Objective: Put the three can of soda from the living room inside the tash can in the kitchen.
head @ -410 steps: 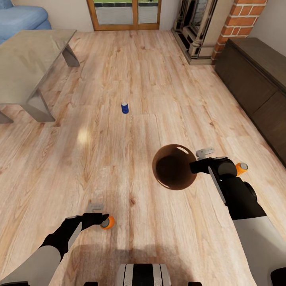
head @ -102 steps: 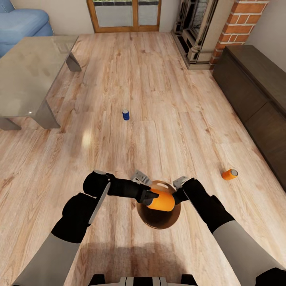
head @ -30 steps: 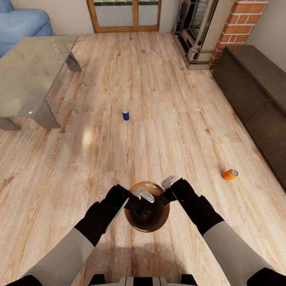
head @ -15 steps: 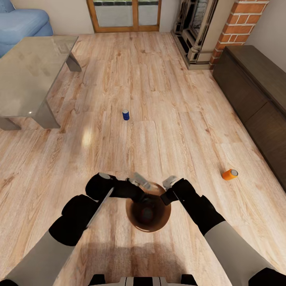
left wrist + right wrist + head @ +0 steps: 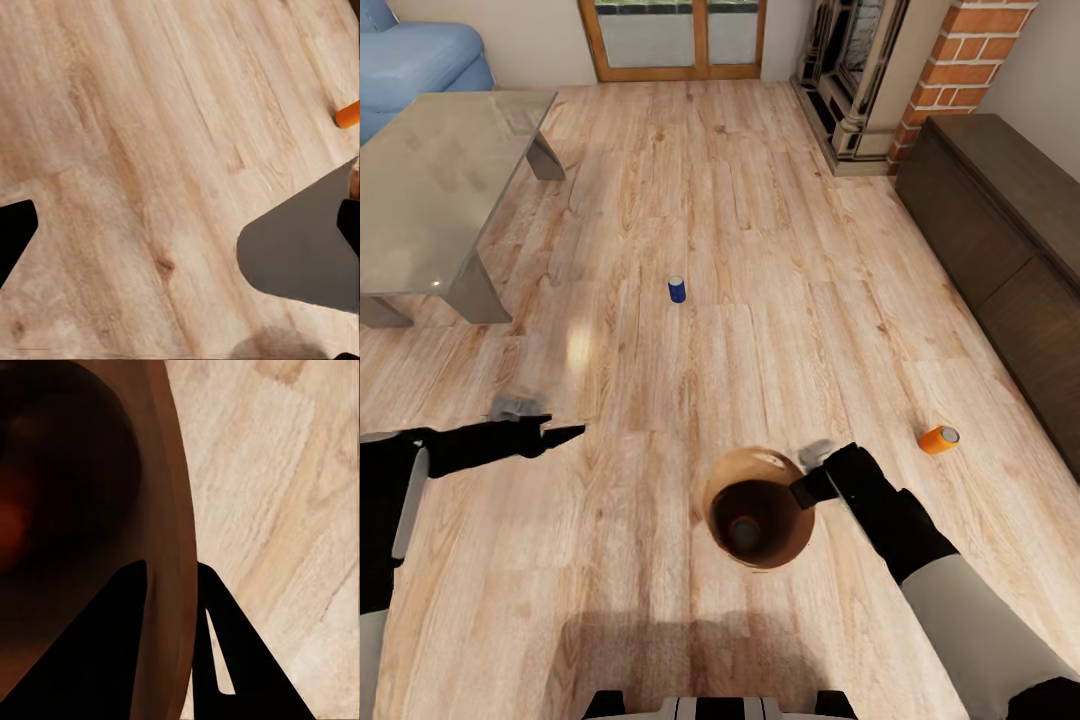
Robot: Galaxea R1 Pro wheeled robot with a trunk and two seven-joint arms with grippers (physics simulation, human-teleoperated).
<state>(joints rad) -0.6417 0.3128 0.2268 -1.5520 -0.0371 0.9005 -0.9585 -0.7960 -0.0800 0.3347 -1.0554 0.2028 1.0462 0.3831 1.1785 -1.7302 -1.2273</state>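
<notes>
In the head view the trash can (image 5: 758,470), coppery-brown inside, hangs low over the floor with my right gripper (image 5: 807,484) shut on its rim. One can of soda (image 5: 745,531) stands in its bottom, silver top up. The right wrist view has the bin's wall (image 5: 166,510) pinched between my right gripper's (image 5: 171,607) fingers. My left gripper (image 5: 565,433) is out to the left, open and empty. Its wrist view (image 5: 180,225) looks across the floor at the bin's grey outside (image 5: 300,255). A dark blue can (image 5: 676,289) stands ahead. An orange can (image 5: 938,438) stands at the right, (image 5: 349,114).
A glass coffee table (image 5: 430,190) and blue sofa (image 5: 420,55) stand at the far left. A long dark cabinet (image 5: 1010,240) runs along the right wall, beyond it the brick fireplace (image 5: 950,70). Glass doors (image 5: 680,40) are straight ahead.
My left arm has pulled out of the bin and swung far to the left, empty. The orange can it carried now sits inside the bin. The bin has shifted slightly right.
</notes>
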